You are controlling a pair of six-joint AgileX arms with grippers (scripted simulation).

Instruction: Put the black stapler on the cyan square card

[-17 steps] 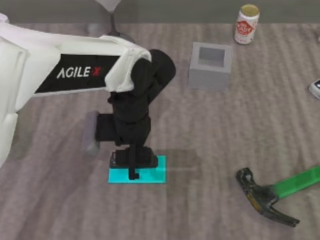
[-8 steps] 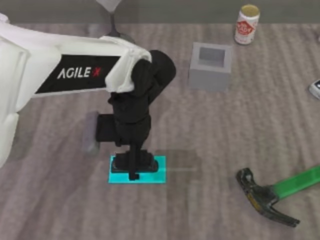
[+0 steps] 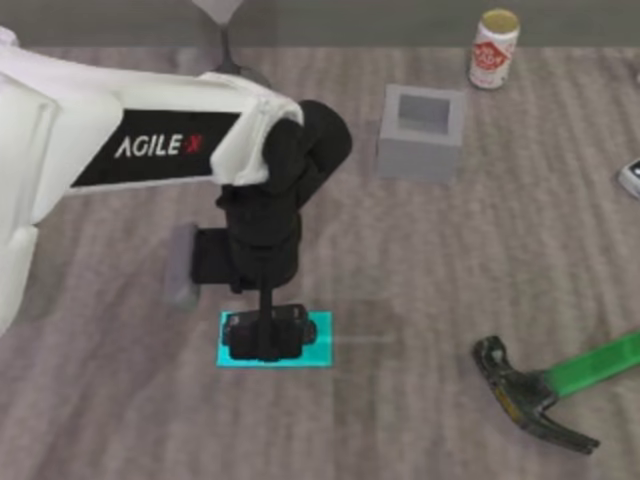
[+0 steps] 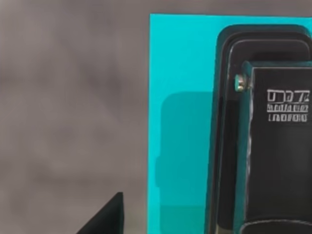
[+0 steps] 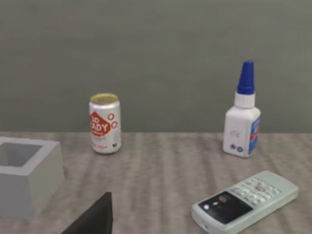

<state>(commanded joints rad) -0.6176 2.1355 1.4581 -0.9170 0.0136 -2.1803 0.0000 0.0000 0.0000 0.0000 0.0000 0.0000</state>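
Black stapler (image 3: 262, 334) lies on the cyan square card (image 3: 318, 342); left tool (image 3: 266, 338) open astride it.

Bare brown surface (image 3: 420, 330) lies right of the flat cyan square card (image 3: 318, 340); the grey open-topped box (image 3: 421, 131) and green-handled black hammer (image 3: 545, 392) stand well apart.

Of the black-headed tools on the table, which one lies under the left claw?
The black stapler, lying on the cyan square card beneath the left claw. The hammer, with its green handle, sits far off at the table's right.
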